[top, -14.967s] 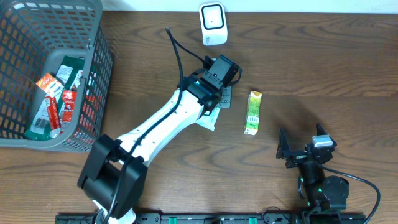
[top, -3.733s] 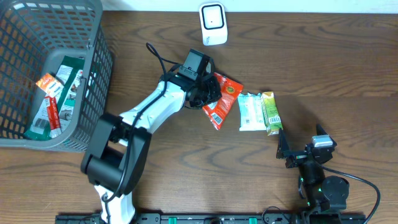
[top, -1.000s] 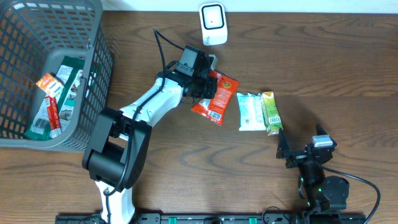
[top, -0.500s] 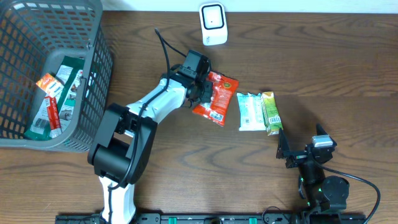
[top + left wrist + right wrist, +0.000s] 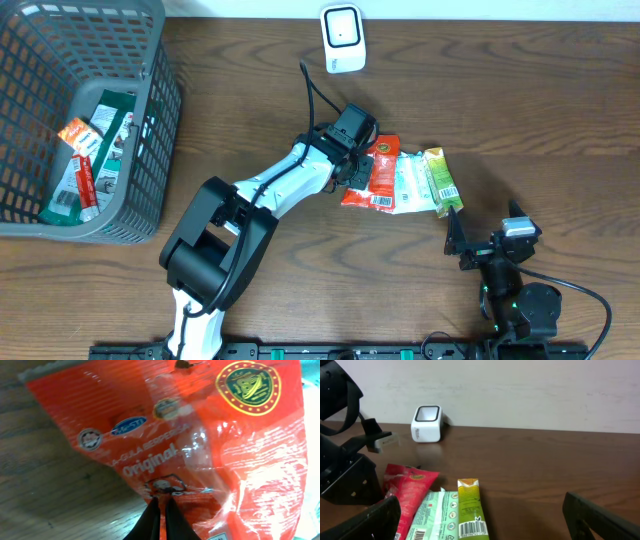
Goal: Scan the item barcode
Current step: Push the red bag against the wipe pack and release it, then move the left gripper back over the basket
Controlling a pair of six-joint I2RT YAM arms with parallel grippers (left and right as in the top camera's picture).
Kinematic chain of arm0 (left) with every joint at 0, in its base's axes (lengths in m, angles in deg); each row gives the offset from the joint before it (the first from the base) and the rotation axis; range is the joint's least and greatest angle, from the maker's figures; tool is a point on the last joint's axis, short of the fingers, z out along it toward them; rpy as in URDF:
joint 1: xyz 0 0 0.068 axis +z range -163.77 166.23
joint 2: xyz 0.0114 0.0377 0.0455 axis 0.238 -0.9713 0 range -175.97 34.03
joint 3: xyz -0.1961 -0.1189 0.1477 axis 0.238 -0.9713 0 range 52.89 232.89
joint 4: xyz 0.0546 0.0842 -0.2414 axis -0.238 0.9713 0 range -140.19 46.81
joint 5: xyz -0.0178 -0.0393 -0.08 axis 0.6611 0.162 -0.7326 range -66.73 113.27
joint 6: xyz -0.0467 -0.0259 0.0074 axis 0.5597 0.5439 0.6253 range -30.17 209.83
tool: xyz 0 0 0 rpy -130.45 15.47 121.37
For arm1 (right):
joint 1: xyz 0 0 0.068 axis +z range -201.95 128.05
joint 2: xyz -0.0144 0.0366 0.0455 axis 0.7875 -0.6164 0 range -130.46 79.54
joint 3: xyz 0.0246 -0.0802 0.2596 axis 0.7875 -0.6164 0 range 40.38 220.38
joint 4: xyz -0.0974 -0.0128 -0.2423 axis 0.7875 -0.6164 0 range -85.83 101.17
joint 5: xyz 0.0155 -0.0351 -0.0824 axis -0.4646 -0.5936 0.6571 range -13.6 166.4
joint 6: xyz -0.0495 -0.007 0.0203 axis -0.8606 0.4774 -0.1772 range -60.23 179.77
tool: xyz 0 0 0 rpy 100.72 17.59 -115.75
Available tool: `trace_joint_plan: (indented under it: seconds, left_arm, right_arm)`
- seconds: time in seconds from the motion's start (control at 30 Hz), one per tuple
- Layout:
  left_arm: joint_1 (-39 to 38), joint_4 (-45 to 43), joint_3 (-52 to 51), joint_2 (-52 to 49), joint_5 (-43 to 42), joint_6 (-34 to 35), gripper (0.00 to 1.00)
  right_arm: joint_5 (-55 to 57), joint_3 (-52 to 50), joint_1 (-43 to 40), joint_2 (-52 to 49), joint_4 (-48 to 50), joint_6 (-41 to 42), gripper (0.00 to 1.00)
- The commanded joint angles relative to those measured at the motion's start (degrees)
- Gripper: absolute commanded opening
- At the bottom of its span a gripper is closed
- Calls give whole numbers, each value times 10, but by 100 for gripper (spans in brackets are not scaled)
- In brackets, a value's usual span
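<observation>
Left gripper (image 5: 358, 168) pinches the red packet (image 5: 378, 180) (jaws pressed together on its foil); right gripper (image 5: 483, 218) stands spread by the near edge. Far left, the grey basket (image 5: 160, 95) holds several packets. The red packet now overlaps the mint packet (image 5: 408, 183), apart a moment ago. Bare table (image 5: 540, 110) lies right of the scanner (image 5: 342, 38).

overhead view: light is even and bright. a soft shadow lies on the table (image 5: 490, 185) right of the packet (image 5: 375, 180). left wrist view: packet is sharp, with glare streaks on its right half.
</observation>
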State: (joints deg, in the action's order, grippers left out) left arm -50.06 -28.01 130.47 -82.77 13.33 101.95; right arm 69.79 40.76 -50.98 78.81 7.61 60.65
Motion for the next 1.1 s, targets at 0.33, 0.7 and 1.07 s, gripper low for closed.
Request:
trace_joint_plan:
  seconds: [0.33, 0.7, 1.07]
  left_arm:
    - [1, 6, 1, 106, 21, -5, 13]
    - [1, -49, 1, 36, 21, -5, 13]
    - [1, -63, 1, -2, 21, -5, 13]
  right_arm:
    - [1, -1, -6, 2, -2, 8, 99]
    - [1, -1, -6, 2, -2, 8, 99]
    - [1, -1, -6, 2, -2, 8, 99]
